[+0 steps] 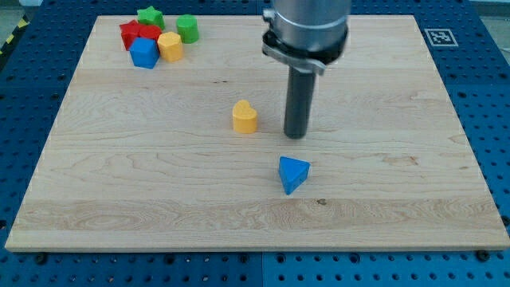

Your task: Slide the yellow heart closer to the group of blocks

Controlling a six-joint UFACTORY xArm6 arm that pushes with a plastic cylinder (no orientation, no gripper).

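The yellow heart [245, 116] sits near the middle of the wooden board [382, 199], alone. My tip [296, 135] touches the board just to the heart's right, a small gap between them. The group of blocks lies at the view's top left: a green star [150, 16], a green block [187, 28], two red blocks [136, 33], a blue block [144, 53] and a yellow block [170, 46], packed close together. A blue triangular block [292, 174] lies below my tip.
The board rests on a blue perforated table [24, 96]. A fiducial marker [439, 37] is printed on the table just right of the board's top right corner. The arm's grey body [307, 28] hangs over the board's top middle.
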